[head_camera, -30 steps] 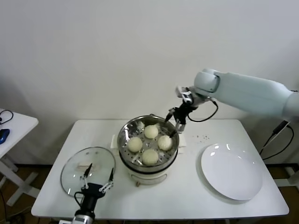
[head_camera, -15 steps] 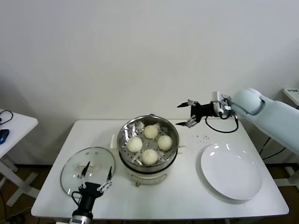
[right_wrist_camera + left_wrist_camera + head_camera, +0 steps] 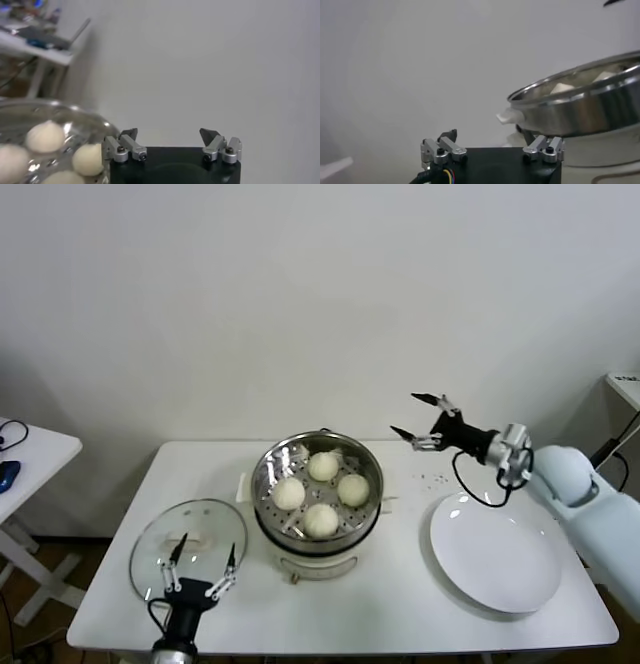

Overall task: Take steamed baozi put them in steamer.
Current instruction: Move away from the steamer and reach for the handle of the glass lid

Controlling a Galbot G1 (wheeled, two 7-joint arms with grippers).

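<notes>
White table (image 3: 400,604) — 4 baozi (image 3: 322,466) in steamer (image 3: 273,519), both grippers open.

four baozi (image 3: 321,493) in steamer (image 3: 317,504); right hand (image 3: 418,420) open, raised.

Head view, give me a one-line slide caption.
Four steamed baozi sit in the steamer; right claw open beside it, plate empty.

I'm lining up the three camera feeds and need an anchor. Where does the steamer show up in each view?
Head view: the steamer stands mid-table, between the glass lid and the white plate.
Left wrist view: its steel rim fills the right side of the picture.
Right wrist view: only part of it shows, in the lower left corner.
Shared landmark: the steamed baozi lying inside it.
</notes>
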